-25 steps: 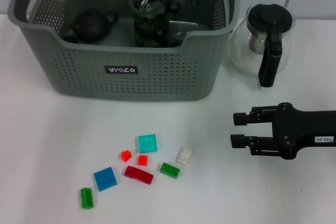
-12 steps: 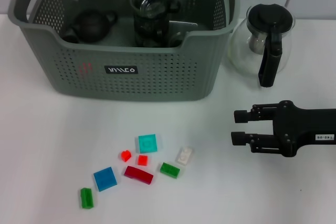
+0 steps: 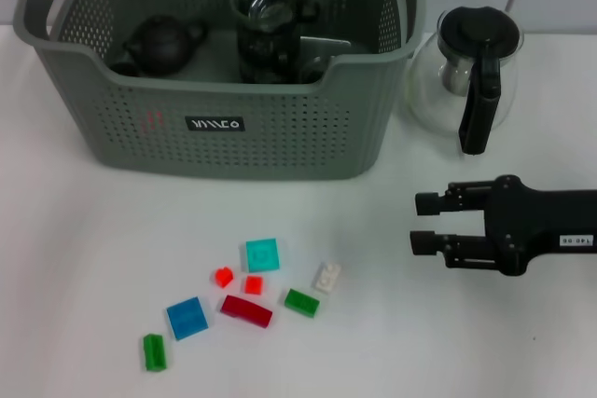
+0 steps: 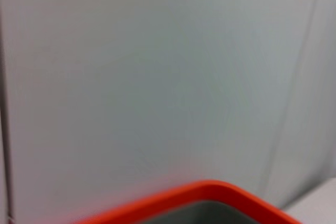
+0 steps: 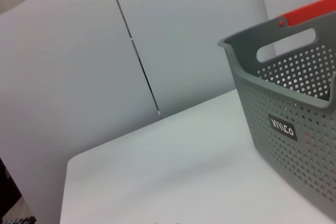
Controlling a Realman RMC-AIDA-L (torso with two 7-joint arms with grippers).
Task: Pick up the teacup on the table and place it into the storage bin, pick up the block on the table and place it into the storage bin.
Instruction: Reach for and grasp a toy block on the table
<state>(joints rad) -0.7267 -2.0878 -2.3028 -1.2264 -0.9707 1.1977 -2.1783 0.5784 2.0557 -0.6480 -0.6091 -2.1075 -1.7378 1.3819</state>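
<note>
The grey perforated storage bin [image 3: 280, 128] stands at the back of the table, and its wall also shows at the right side of the right wrist view [image 5: 294, 145]. Inside it a glass teacup [image 3: 266, 16] stands upright beside a dark teapot [image 3: 163, 44]. Several small blocks lie on the table in front of the bin, among them a teal block [image 3: 262, 254], a blue one [image 3: 187, 317] and a dark red one [image 3: 246, 310]. My right gripper [image 3: 415, 224] hovers open and empty to the right of the blocks. My left gripper is out of sight; the left wrist view shows only an orange bin rim [image 4: 199, 192].
A glass teapot with a black handle and lid [image 3: 471, 72] stands right of the bin, just behind my right arm. Green blocks [image 3: 154, 351] and a white block [image 3: 326, 276] lie among the others. Bare white table surrounds the blocks.
My left arm, which hung over the bin's back left corner, has pulled away out of the head view. The right arm and the blocks have not moved.
</note>
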